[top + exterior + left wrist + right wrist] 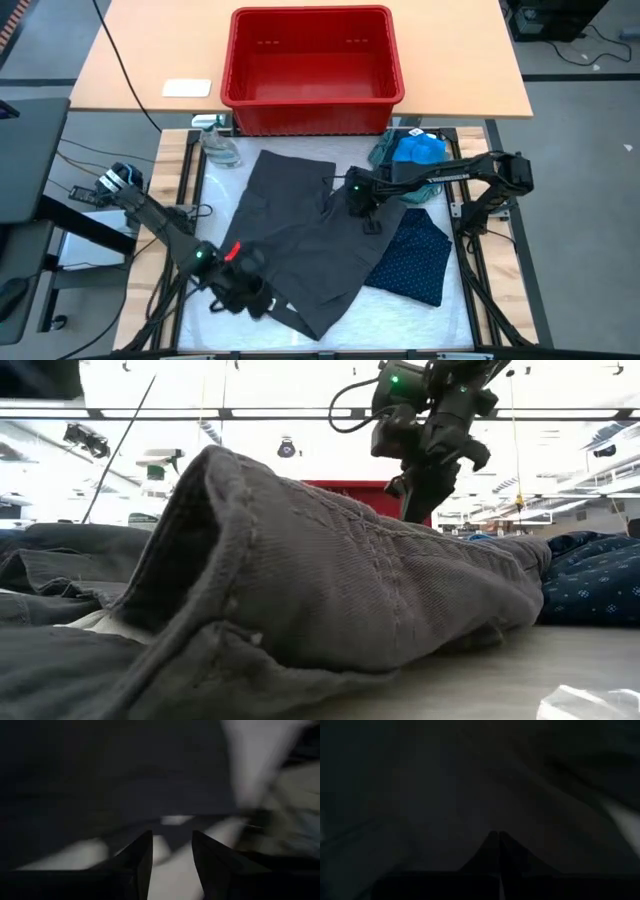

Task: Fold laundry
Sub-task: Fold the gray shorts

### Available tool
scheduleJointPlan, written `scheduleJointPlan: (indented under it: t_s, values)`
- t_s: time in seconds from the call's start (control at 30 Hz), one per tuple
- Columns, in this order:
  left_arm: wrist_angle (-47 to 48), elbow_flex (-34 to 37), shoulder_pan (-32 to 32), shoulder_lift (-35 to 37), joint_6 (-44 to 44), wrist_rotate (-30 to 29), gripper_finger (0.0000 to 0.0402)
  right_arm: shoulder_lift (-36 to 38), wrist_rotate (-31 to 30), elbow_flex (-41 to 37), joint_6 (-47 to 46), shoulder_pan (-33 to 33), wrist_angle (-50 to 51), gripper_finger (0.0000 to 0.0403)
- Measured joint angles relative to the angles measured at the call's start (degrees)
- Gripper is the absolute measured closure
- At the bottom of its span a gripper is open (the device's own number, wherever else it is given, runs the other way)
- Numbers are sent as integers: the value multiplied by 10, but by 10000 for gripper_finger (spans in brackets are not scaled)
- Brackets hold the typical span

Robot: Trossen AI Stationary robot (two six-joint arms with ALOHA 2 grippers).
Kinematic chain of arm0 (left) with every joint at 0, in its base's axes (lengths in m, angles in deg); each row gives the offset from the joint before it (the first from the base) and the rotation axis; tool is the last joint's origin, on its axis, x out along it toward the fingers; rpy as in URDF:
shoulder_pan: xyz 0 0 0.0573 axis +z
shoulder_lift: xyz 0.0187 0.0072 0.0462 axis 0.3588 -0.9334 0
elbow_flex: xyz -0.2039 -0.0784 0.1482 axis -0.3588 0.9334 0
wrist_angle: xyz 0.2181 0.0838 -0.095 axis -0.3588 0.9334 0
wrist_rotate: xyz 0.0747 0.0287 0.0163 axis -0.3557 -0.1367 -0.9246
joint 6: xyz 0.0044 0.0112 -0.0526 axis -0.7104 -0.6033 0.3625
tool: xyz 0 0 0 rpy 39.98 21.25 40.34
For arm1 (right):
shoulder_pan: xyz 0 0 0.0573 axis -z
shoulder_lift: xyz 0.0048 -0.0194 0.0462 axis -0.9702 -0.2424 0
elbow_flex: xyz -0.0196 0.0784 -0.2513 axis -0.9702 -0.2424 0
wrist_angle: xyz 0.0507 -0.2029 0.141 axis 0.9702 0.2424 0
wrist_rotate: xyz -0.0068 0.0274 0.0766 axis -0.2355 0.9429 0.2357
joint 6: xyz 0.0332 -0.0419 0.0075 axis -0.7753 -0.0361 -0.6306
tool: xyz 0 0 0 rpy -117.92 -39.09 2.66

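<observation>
Barely begun: my left claw, fingers parted and empty, sits at the near-left edge of the large charcoal-grey garment sprawled mid-surface; my right claw (pressed together) hovers above its right side. The grey garment's unfolded.

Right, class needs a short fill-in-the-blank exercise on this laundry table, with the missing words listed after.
1. The red plastic bin beyond the laundry is ____ inside.
2. The large charcoal-grey garment lies to the ____ of the navy dotted cloth in the high view.
3. The right gripper, jaws ____, sits above the charcoal garment.
4. The bright blue small garment lies nearest the table's ____ edge.

Missing words: empty; left; shut; right
</observation>
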Motion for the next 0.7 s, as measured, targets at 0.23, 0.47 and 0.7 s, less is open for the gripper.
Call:
scheduleJointPlan:
  t_s: [0.23, 0.47, 0.7]
  values:
    - [-331, -1, 12, -88, -182, -41, 260, -35, 153, -74, 10, -61, -242, 399]
    - [-441, -1, 26, -196, -213, 3, 260, -166, 98, -48, -109, -114, -344, 399]
    - [-436, 0, 2, -238, -238, 57, 247, -291, 20, 75, -268, -104, -390, 399]
